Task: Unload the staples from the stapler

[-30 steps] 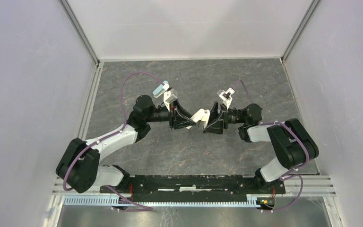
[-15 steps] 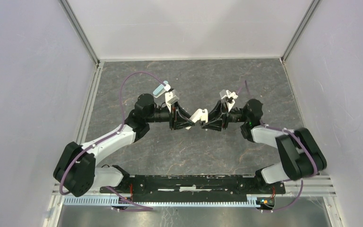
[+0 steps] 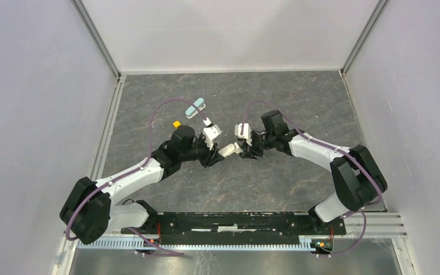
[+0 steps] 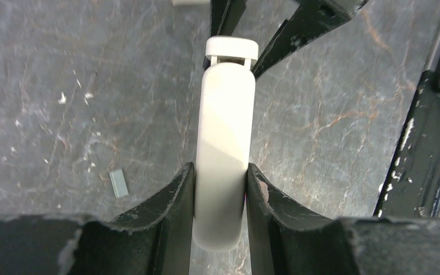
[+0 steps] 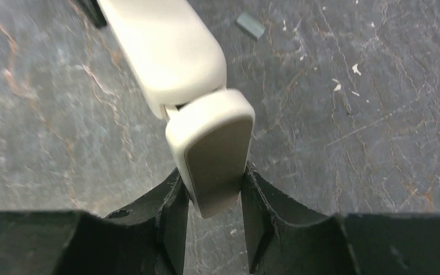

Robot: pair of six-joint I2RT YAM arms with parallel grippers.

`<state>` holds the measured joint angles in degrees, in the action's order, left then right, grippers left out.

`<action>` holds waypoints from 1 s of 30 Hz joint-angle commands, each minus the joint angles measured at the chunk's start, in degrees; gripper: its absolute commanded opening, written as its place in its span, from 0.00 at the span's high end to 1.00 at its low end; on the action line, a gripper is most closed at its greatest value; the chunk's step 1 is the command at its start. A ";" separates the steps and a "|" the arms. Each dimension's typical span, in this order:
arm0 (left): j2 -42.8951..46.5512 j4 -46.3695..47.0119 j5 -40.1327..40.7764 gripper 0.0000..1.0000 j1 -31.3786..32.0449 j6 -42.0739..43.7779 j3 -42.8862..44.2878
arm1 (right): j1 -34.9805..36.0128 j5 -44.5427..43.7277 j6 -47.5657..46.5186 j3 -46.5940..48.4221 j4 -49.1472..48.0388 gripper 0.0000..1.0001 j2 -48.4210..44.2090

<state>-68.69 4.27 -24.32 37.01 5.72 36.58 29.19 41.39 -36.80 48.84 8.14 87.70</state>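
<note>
Stapler (image 3: 231, 149), a cream-white oblong plastic unit, was held over the middle of the dark grey marbled table (image 3: 298, 103), spanning the two grippers. Left gripper (image 4: 220, 170) was clamped on the sides of the long body, with its fingers (image 4: 180, 189) pressed against it. Right gripper (image 5: 212, 179) was clamped on the stubby grey-faced end piece (image 5: 215, 143).

Both arms reached forward and bent inward, wrists facing each other. Compared with one second earlier:
- The right jaws had narrowed onto the end piece.
- The left gripper had shifted left and toward the bases.
- The left wrist had moved clear of the teal oblong object (image 3: 194, 107), exposing a small yellow cube (image 3: 176, 124).

The end piece stood out from the body with a narrow gap between them. A short silvery-grey strip of staples (image 4: 117, 183) lay on the table, apart from the stapler.
</note>
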 commanded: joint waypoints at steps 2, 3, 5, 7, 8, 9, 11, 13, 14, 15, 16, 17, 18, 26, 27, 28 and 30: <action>-0.70 -3.44 11.48 0.98 -0.27 -1.13 -2.30 | -0.38 -16.32 -8.86 1.70 5.28 0.89 1.56; -0.87 -3.93 11.82 0.98 -0.24 -1.34 -2.13 | -0.20 -17.26 -8.91 1.82 5.42 0.89 2.15; -1.38 -4.00 12.27 0.98 -0.19 -1.73 -1.81 | 0.33 -18.42 -9.21 2.26 6.08 0.89 3.48; -1.99 -6.10 12.66 0.98 -0.18 -2.26 -1.03 | 0.73 -18.52 -9.19 2.59 6.37 0.89 4.35; -2.21 -6.58 12.55 0.98 -0.19 -2.65 -0.70 | 0.93 -18.54 -9.09 2.62 6.36 0.89 4.44; -2.45 -6.65 12.38 0.98 -0.18 -3.09 -0.57 | 0.95 -18.17 -8.79 2.74 6.28 0.88 4.35; -2.42 -6.36 11.68 0.98 -0.23 -3.82 -0.61 | 0.94 -17.11 -8.20 2.95 6.10 0.88 4.00; -2.18 -5.33 10.75 0.98 -0.27 -4.62 -0.75 | 0.82 -15.31 -7.16 3.14 6.02 0.89 3.63; -2.01 -4.58 10.20 0.98 -0.28 -5.04 -0.72 | 0.79 -13.86 -6.71 3.27 6.09 0.89 3.58; -1.83 -4.53 9.41 0.98 -0.28 -5.16 -0.85 | 0.62 -12.32 -6.25 3.41 6.24 0.89 3.58; -1.58 -2.20 8.86 0.98 -0.32 -5.98 -1.02 | 0.33 -10.39 -5.81 3.61 6.48 0.88 3.54; -1.24 -1.06 8.29 0.98 -0.38 -7.15 -1.17 | 0.04 -8.59 -5.31 3.78 6.84 0.89 3.61; -0.98 0.16 7.26 0.98 -0.54 -8.11 -1.43 | -0.30 -5.89 -4.88 4.08 7.35 0.89 3.61; 2.73 22.97 -6.92 0.98 -5.15 -21.44 -8.84 | -1.58 16.86 -5.38 5.37 13.71 0.59 0.74; 3.08 27.11 -8.20 0.98 -5.60 -23.64 -10.15 | -1.53 18.90 -5.82 5.43 14.51 0.47 0.32; 3.25 30.48 -9.19 0.98 -5.91 -25.59 -11.43 | -1.52 20.87 -6.80 5.73 15.61 0.35 -0.15; 3.34 35.35 -10.51 0.98 -6.58 -28.25 -12.69 | -1.51 22.79 -8.60 6.78 18.21 0.17 -0.85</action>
<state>-67.16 20.97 -30.55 32.45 -11.18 26.15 27.42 53.43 -42.28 52.51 19.86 89.97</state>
